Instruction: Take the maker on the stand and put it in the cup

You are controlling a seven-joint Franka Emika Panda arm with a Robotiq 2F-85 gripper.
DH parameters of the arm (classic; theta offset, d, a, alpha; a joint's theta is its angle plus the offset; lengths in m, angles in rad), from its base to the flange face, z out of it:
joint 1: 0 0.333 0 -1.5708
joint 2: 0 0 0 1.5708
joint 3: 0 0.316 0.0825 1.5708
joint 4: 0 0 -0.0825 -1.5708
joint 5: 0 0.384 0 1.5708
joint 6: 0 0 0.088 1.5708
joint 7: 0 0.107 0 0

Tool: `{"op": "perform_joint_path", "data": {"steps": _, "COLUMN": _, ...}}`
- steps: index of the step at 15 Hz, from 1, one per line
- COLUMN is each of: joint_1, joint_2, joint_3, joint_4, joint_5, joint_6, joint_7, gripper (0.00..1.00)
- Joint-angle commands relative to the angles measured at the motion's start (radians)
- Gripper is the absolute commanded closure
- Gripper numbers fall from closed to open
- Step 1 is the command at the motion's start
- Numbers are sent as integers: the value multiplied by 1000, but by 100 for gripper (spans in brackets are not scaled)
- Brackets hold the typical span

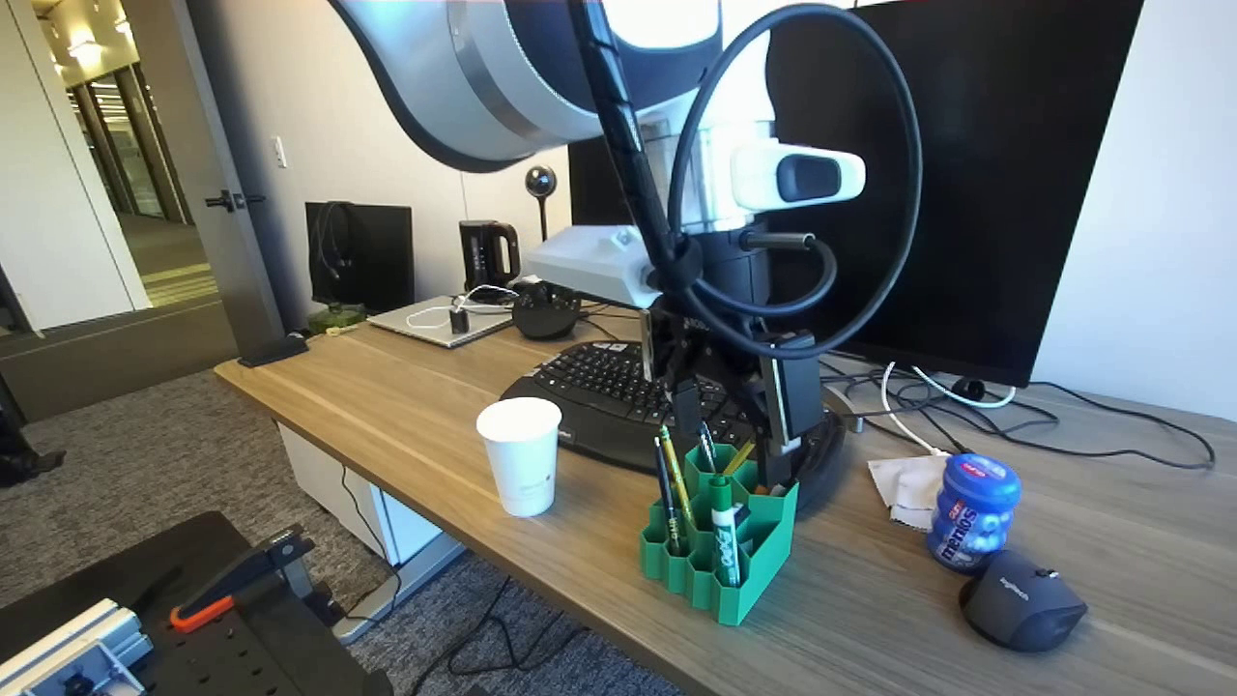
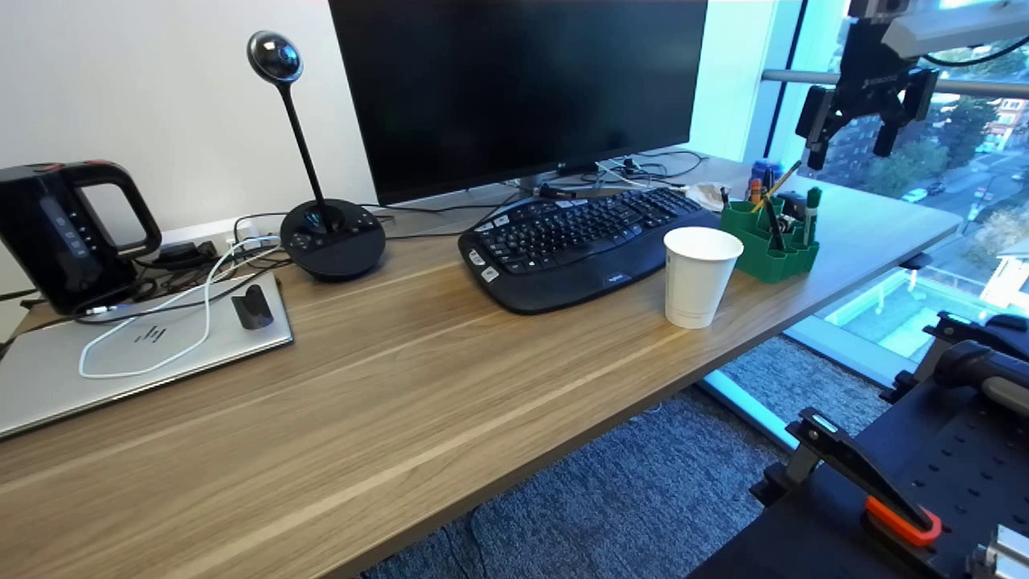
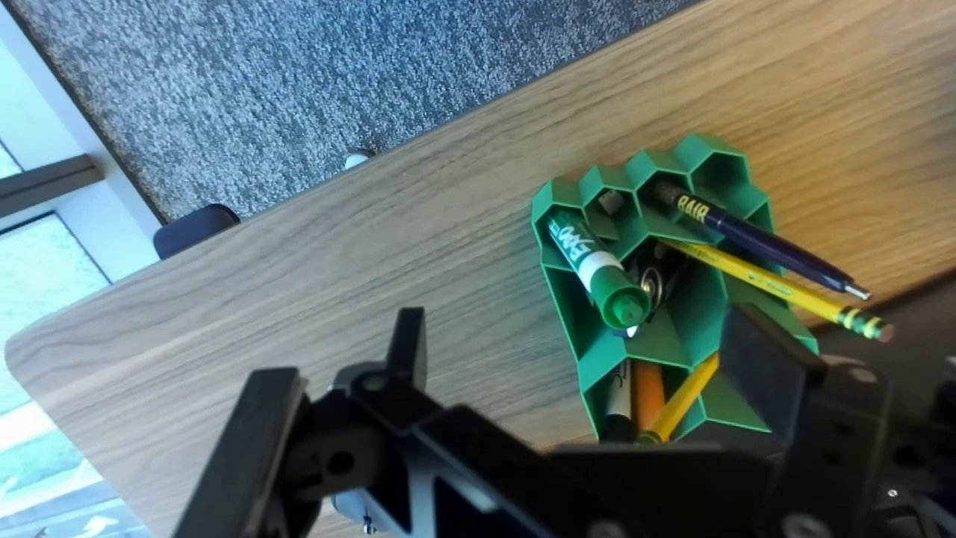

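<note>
The one desk (image 1: 406, 396) is carrying everything, with one big monitor (image 2: 522, 88) standing along its back edge and one keyboard (image 2: 587, 249) lying ahead of that. As I'm judging it, the job is only beginning: the robot's claw (image 2: 850, 149) is hanging over the desk toward the window (image 2: 957, 153) end, gaping wide and gripping nothing; grasping, lifting, carrying and dropping in are all remaining. One green holder (image 1: 768, 561) is sitting near the desk's front edge, closer to the window-end corner than the one white cup (image 1: 527, 474), which is standing upright by that same edge with nothing poking above its rim. In the holder's slots I'm counting two yellow pencils (image 3: 773, 284), at least two dark pens (image 3: 769, 243), one orange pen (image 3: 647, 388), one black-and-white marker (image 3: 620, 392), some bits I'm not making out, and one green marker (image 3: 596, 261), the one wanted, standing in the front slot on the window side.
</note>
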Motion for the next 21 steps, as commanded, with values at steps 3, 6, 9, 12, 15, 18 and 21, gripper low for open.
{"op": "perform_joint_path", "data": {"steps": 3, "joint_1": 18, "joint_2": 68, "joint_3": -33, "joint_4": 45, "joint_5": -26, "joint_6": -11, "joint_7": 7, "gripper": 0}}
{"op": "perform_joint_path", "data": {"steps": 6, "joint_1": 33, "joint_2": 98, "joint_3": -49, "joint_4": 58, "joint_5": -52, "joint_6": -36, "joint_7": 27, "gripper": 0}}
{"op": "perform_joint_path", "data": {"steps": 9, "joint_1": 44, "joint_2": 120, "joint_3": -61, "joint_4": 67, "joint_5": -67, "joint_6": -39, "joint_7": 32, "gripper": 0}}
{"op": "perform_joint_path", "data": {"steps": 12, "joint_1": 51, "joint_2": 134, "joint_3": -67, "joint_4": 74, "joint_5": -69, "joint_6": -37, "joint_7": 33, "gripper": 0}}
{"op": "perform_joint_path", "data": {"steps": 15, "joint_1": 58, "joint_2": 144, "joint_3": -72, "joint_4": 82, "joint_5": -67, "joint_6": -37, "joint_7": 36, "gripper": 0}}
{"op": "perform_joint_path", "data": {"steps": 18, "joint_1": 66, "joint_2": 150, "joint_3": -72, "joint_4": 91, "joint_5": -62, "joint_6": -39, "joint_7": 46, "gripper": 0}}
{"op": "perform_joint_path", "data": {"steps": 21, "joint_1": 69, "joint_2": 154, "joint_3": -61, "joint_4": 100, "joint_5": -59, "joint_6": -44, "joint_7": 28, "gripper": 0}}
